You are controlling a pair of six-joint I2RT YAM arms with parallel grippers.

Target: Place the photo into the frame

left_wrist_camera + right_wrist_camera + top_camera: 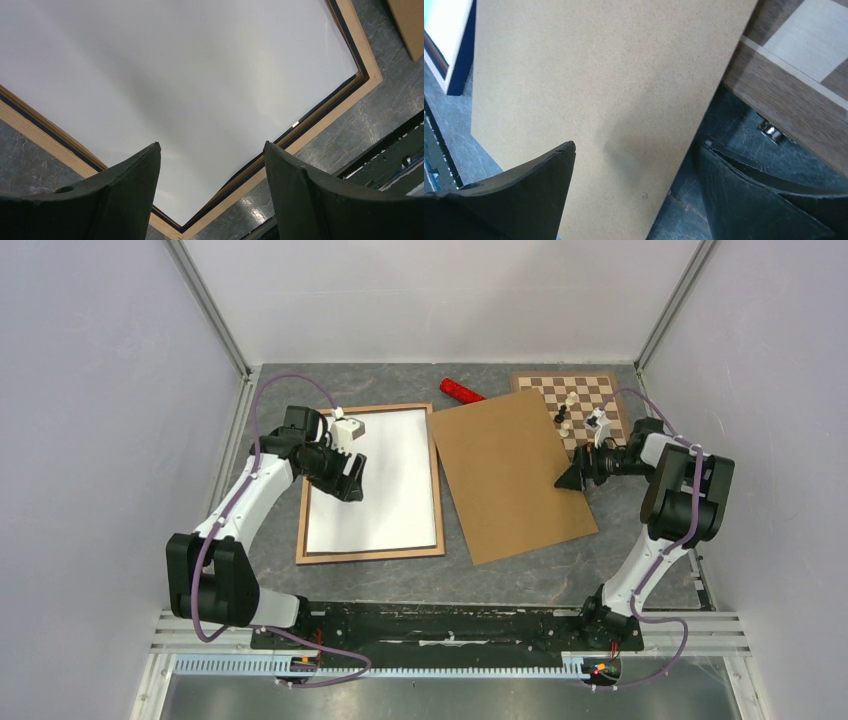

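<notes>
Wooden frame, matt fibreboard panel

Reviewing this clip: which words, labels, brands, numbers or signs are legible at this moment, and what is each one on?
No text can be read in any view.
photo, lying in the frame: blank white side up, no print showing.
brown panel: bare, no label.
chessboard: plain squares, no letters or numbers seen on its border.
red cylinder: too small to tell whether it bears any marking.
</notes>
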